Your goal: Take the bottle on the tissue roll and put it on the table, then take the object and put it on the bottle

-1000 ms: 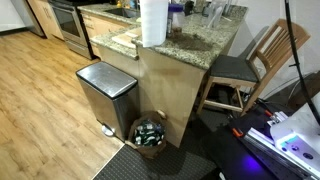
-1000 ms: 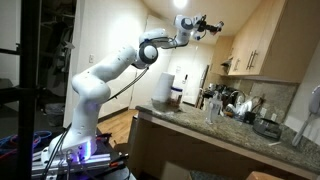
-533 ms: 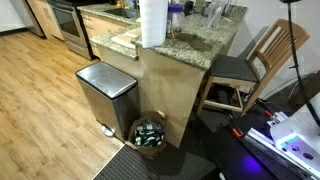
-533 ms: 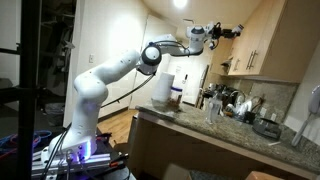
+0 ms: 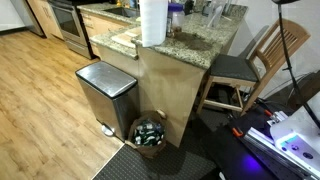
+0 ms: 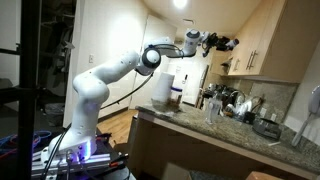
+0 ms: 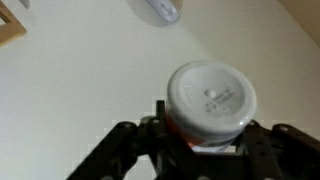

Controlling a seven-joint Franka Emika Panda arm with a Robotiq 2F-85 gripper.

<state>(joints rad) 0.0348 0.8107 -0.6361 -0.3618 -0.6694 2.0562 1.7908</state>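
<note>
Gripper point(image 7: 205, 138): fingers clamped on white-capped bottle point(image 7: 210, 97).
Position: seemingly high above tissue roll point(image 6: 161, 87) and table point(image 5: 190, 42); small in an exterior view.

No words, numbers or signs can be read in any of the views. In the wrist view, the bottle point(image 7: 208, 100) has a white cap with a few small raised marks on top, but they are too blurry to read. In both exterior views, the small things on the table point(image 5: 195, 42) are too tiny to show any labels.
</note>
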